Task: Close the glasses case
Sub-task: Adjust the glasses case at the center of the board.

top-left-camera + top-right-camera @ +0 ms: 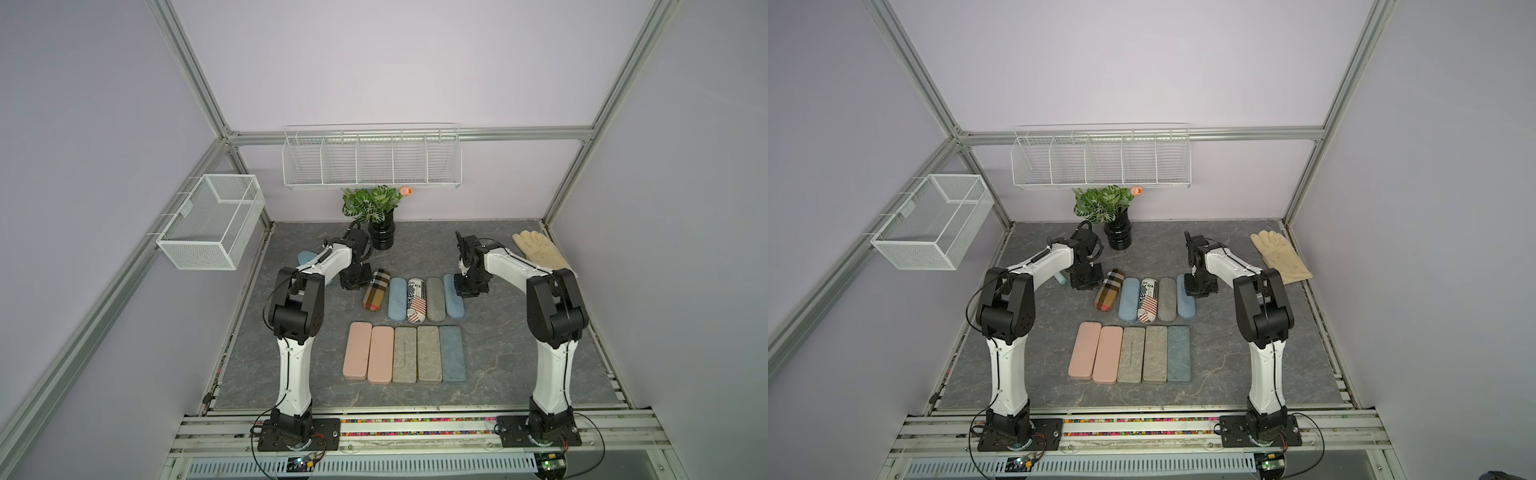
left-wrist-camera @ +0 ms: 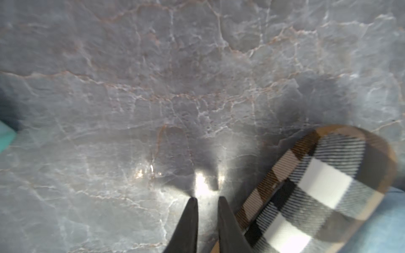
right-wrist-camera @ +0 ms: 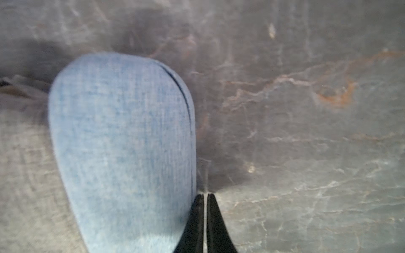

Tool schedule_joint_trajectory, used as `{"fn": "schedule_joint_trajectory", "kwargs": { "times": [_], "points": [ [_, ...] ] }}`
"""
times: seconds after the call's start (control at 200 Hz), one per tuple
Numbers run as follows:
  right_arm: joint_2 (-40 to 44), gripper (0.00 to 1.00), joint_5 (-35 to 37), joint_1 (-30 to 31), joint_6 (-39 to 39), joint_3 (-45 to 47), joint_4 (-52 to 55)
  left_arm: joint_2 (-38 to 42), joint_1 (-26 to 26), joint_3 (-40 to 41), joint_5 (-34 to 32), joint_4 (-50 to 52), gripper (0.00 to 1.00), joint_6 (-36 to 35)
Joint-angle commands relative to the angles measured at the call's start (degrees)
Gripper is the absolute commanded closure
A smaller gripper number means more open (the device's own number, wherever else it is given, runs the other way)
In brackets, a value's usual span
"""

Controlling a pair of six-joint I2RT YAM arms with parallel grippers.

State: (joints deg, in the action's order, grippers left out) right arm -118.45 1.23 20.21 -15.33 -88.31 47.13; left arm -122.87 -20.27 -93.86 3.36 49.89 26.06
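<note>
Jaws of left gripper [image 2: 207,198] slightly apart, empty, 10 o'clock of plaid case [image 2: 317,186]; right gripper [image 3: 205,195] closed, empty, 2 o'clock of blue case [image 3: 122,142].

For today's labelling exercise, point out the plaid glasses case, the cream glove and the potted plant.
plaid glasses case [image 1: 376,289]: in a top view, middle of its upper face.
cream glove [image 1: 540,249]: in a top view, on the palm.
potted plant [image 1: 381,235]: in a top view, on the black pot.

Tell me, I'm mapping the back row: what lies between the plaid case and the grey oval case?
A light blue case and a flag-print case, in both top views.
</note>
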Motion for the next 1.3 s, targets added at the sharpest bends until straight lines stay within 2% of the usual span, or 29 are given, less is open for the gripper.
{"fn": "schedule_joint_trajectory", "kwargs": {
  "times": [0.0, 0.23, 0.635, 0.905, 1.07, 1.105, 1.145, 1.225, 1.295],
  "points": [
    [-0.9, 0.90, 0.2, 1.8, 1.7, -2.3, 2.6, 2.1, -0.7, 2.1, 0.6, -0.7, 0.80, 1.3],
    [-1.4, 0.89, 0.3, 5.0, -0.1, -3.8, 3.5, 5.3, -1.4, 6.5, 0.3, -1.7, 0.80, 2.1],
    [0.8, 0.89, 0.9, 7.7, -3.0, -0.5, 1.9, 9.8, -2.0, 10.6, -1.0, -1.6, 0.80, 2.1],
    [3.3, 0.88, 8.8, 6.9, -4.4, -1.3, 4.2, 11.8, -1.6, 9.5, -3.5, 0.1, 0.80, 2.1],
    [8.9, 0.86, 14.6, 5.2, -4.6, 0.9, 4.4, 14.9, 0.1, 8.2, -6.9, 1.9, 0.78, 1.9],
    [10.7, 0.86, 15.5, 4.7, -4.5, 1.7, 4.1, 15.9, 0.5, 8.3, -7.8, 2.1, 0.75, 1.8],
    [13.0, 0.85, 16.3, 3.8, -4.3, 3.0, 3.4, 17.2, 1.1, 8.5, -9.1, 2.1, 0.67, 1.7],
    [18.0, 0.81, 17.2, 2.0, -3.8, 5.7, 1.7, 20.0, 2.6, 9.0, -11.8, 2.2, 0.39, 1.4],
    [22.7, 0.69, 18.8, 0.3, -3.2, 8.5, -0.6, 22.6, 3.4, 10.2, -15.0, 2.0, 0.20, 1.0]
  ]
}}
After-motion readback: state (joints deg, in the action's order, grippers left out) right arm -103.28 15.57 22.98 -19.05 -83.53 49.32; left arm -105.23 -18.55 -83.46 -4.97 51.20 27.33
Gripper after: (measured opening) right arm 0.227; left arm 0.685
